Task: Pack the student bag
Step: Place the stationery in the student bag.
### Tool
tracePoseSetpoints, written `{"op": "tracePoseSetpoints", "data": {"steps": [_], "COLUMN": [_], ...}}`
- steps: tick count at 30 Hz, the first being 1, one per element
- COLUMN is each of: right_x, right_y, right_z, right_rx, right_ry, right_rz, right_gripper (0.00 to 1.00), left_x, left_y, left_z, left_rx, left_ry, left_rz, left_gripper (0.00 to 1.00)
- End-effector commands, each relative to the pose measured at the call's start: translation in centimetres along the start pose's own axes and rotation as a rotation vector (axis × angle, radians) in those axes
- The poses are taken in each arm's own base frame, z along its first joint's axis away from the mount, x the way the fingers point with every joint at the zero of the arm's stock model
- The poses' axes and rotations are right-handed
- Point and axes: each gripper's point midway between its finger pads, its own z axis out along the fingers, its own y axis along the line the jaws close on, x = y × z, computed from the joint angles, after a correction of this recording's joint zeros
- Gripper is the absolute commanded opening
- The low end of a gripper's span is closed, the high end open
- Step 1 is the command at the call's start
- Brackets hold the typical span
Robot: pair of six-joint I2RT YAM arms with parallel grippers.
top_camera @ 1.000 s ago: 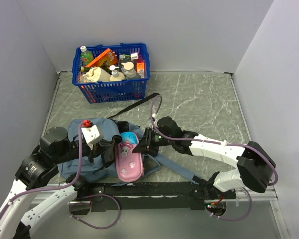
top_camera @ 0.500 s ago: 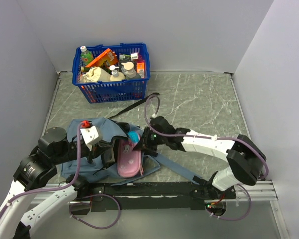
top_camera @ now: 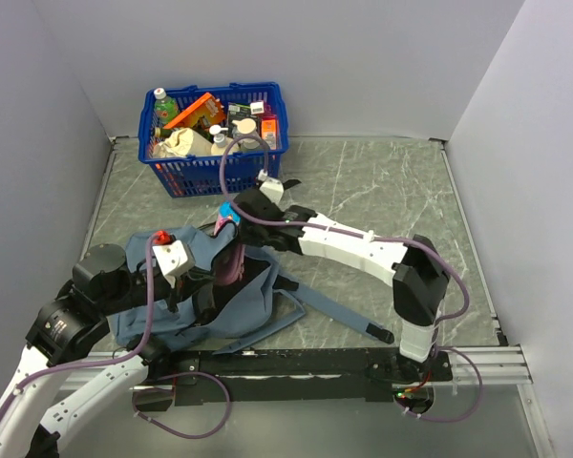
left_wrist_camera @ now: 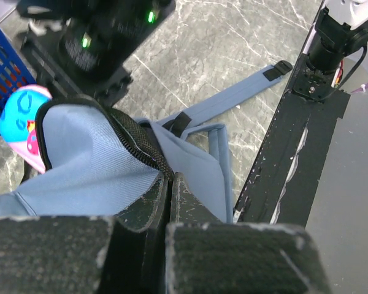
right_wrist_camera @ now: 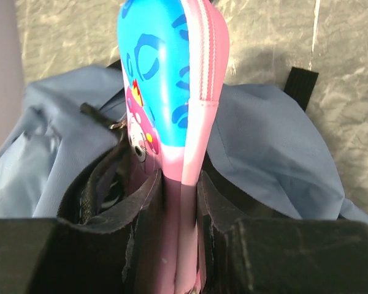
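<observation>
The student bag (top_camera: 186, 272) lies grey-blue near the arms with its zipped mouth pulled open. My left gripper (top_camera: 202, 294) is shut on the bag's zipper edge (left_wrist_camera: 148, 153) and holds that flap up. My right gripper (top_camera: 237, 239) reaches in from the right and is shut on the pink pencil case (top_camera: 231, 262). The pencil case (right_wrist_camera: 172, 79) stands on edge, its blue end away from the right gripper (right_wrist_camera: 181, 202), over the dark opening of the bag (right_wrist_camera: 282, 141). In the left wrist view the case's blue end (left_wrist_camera: 21, 119) shows behind the raised flap.
A blue plastic basket (top_camera: 213, 170) full of bottles and packets stands at the back left. A blue shoulder strap (top_camera: 336, 317) trails right across the marble top. A black rail (top_camera: 286, 363) runs along the near edge. Grey walls close both sides.
My right arm has swung left and back, turning the pencil case from lying flat on the bag to standing on edge over the opening. The left gripper has kept its hold.
</observation>
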Motion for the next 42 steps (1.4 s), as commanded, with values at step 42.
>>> {"op": "tracePoseSetpoints", "data": {"steps": [42], "right_x": [10.6], "right_y": [8.2], "right_z": [-1.7], "right_rx": [-0.48], "right_ry": [0.245], "right_rz": [0.265], "right_gripper": [0.31], "left_x": [-4.7], "left_y": [-1.6], "left_z": [0.0], "left_rx": [0.107], "left_ry": [-0.163], "left_rz": [0.05], "left_gripper": [0.01]}}
